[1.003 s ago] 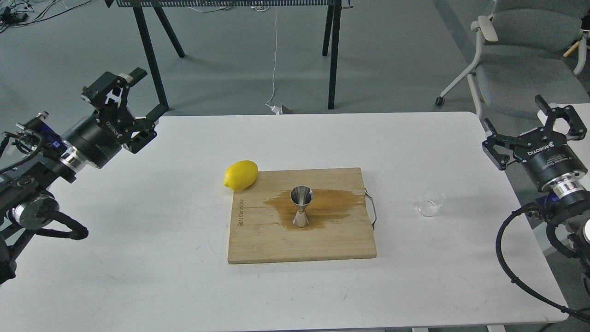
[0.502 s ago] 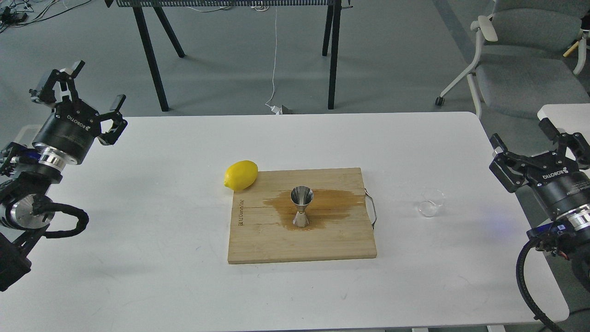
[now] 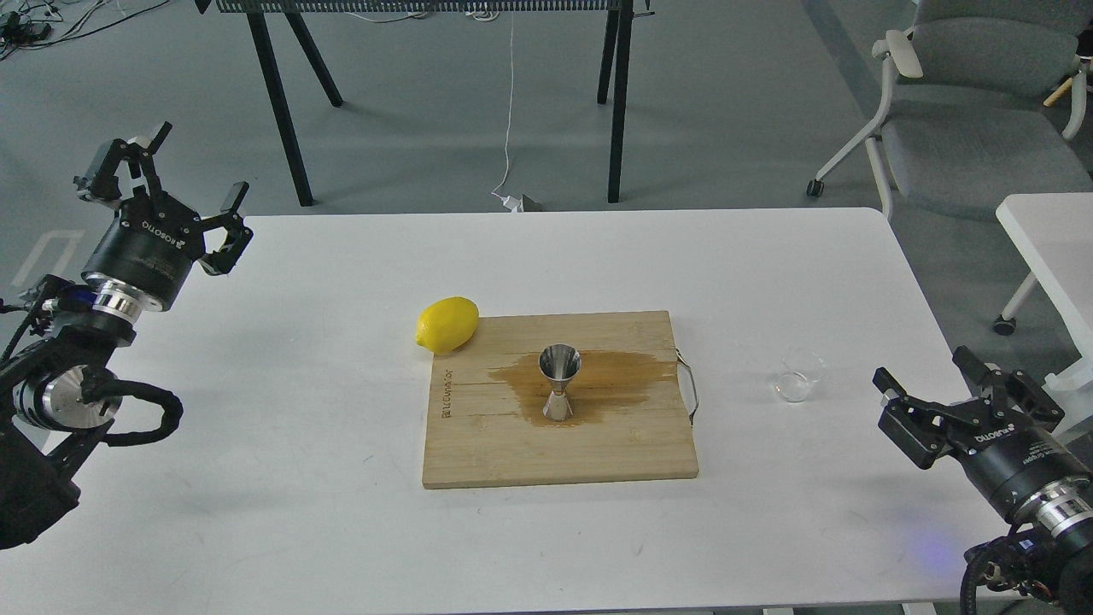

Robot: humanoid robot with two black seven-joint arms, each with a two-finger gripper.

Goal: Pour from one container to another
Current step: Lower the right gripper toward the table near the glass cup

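Observation:
The small clear glass cup [image 3: 797, 377] stands on the white table to the right of the board. The steel jigger [image 3: 558, 381] stands upright on the wooden cutting board [image 3: 512, 453], in the middle of a brown wet stain. My right gripper [image 3: 926, 376] is open at the table's right edge, a little right of and nearer than the cup, holding nothing. Far off at the left edge, my left gripper [image 3: 195, 166] is open and empty, raised above the table's corner.
A lemon [image 3: 447, 325] lies against the board's far left corner. The board has a wire handle [image 3: 688, 397] on its right side. A grey chair [image 3: 965, 111], a second white table [image 3: 1046, 231] and black table legs [image 3: 282, 102] stand beyond the table [image 3: 256, 512].
My right gripper dropped down and toward me along the right edge, ending near the cup. My left gripper swung left away from the table, then eased slightly back right. Cup, jigger and lemon stayed put.

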